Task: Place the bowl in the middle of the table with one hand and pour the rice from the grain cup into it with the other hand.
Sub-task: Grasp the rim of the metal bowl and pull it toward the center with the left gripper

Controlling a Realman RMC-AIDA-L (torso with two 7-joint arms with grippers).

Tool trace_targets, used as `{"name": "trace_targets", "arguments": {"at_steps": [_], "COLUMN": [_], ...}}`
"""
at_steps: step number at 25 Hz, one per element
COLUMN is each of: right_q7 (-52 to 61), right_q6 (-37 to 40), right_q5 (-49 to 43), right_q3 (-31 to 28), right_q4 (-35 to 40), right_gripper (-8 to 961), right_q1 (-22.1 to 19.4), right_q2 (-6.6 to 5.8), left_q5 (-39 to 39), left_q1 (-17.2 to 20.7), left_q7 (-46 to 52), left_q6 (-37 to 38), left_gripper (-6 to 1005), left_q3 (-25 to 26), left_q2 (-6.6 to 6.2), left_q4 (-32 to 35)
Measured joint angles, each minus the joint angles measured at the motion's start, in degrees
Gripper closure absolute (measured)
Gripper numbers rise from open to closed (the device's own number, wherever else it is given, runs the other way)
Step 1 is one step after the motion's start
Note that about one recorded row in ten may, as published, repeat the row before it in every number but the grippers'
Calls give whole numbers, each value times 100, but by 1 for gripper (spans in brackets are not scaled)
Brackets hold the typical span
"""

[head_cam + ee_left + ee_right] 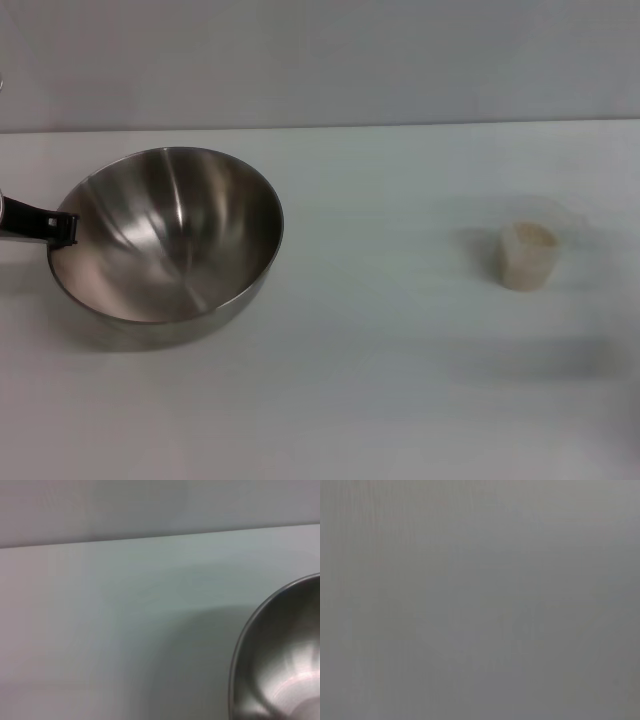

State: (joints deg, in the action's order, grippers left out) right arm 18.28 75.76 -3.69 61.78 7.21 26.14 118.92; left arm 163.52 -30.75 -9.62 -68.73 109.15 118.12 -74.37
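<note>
The steel bowl point(165, 235) stands on the white table point(380, 380) at the left. My left gripper point(58, 228) comes in from the left edge and is shut on the bowl's left rim. The bowl's rim and inside also show in the left wrist view point(280, 655). The grain cup point(528, 256), clear plastic and full of rice point(531, 238), stands upright on the right side of the table. My right gripper is out of view; its wrist view shows only plain grey.
A pale wall point(320, 60) runs behind the table's far edge. White tabletop lies between the bowl and the cup.
</note>
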Motion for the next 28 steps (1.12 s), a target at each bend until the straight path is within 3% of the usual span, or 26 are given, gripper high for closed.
{"name": "trace_targets", "arguments": {"at_steps": [6,11,28], "right_q7": [0,0,0], "right_q6": [-4,-7,-45], "right_q5": [0,0,0], "right_q3": [-8,-9,-9], "right_q4": [0,0,61], "right_gripper": [138,138,137], "right_q1": [4,13,32], "right_q2": [0,0,-1], "left_q5": [-30,-443,-1207], "left_q1": [-12,-217,-561], "left_q7": [-32,-535,-939], "left_q6": [-17,-354,-823], "left_gripper": [923,926,958], "left_q3": [90,753,1069], "left_q2": [-8,-15,-74], "left_q4": [-18,12,33]}}
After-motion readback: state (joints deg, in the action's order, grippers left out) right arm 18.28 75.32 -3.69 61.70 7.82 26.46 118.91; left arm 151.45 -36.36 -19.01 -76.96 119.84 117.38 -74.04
